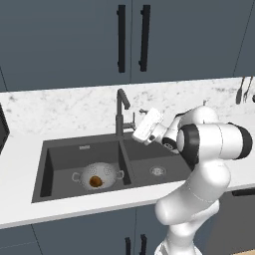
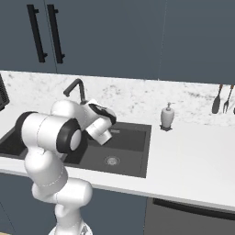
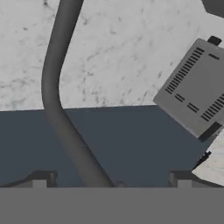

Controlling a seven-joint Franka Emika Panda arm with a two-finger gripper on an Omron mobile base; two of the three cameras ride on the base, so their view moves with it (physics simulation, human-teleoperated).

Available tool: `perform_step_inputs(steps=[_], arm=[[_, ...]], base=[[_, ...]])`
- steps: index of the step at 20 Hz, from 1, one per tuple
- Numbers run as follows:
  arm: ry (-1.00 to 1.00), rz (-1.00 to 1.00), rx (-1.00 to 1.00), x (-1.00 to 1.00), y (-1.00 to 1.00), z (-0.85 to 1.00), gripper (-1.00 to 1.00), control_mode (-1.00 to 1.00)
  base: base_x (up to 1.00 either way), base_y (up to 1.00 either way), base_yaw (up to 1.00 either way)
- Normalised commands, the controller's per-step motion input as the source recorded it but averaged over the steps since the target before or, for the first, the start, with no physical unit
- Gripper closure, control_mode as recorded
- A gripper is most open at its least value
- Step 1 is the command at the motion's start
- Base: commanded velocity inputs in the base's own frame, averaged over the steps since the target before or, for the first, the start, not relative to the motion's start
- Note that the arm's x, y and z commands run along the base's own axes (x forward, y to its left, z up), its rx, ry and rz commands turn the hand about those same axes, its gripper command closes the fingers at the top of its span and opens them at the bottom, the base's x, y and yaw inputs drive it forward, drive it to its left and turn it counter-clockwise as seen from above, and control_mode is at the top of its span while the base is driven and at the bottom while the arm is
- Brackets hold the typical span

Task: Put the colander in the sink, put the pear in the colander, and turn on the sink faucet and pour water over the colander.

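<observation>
While the pear [image 1: 95, 182] sits inside the colander [image 1: 97, 176] down in the left basin of the sink [image 1: 64, 149], hovering with jaws spread wide and empty, gripper [image 1: 135, 125] right at the sink faucet [image 1: 120, 113], spout running up between the fingertips [image 3: 40, 179].

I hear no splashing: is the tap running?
Off. No stream falls from the faucet into the sink; the colander holds the pear.

Brown pear [image 1: 95, 181] sits inside silvery colander [image 1: 106, 172] in dark sink's [image 1: 64, 149] left basin, beside faucet [image 1: 120, 113].
</observation>
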Motion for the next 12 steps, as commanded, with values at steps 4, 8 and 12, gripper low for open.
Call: perform_step_inputs(steps=[4,8,12], arm=[[-0.25,0.0,0.0,0.06,0.14,0.12,-1.0,-1.0],[-0.28,0.0,0.0,0.09,0.08,0.16,-1.0,-1.0],[-0.31,0.0,0.0,0.1,0.02,0.23,-1.0,-1.0]], base=[[0.0,0.0,0.0],[0.0,0.0,0.0],[0.0,0.0,0.0]])
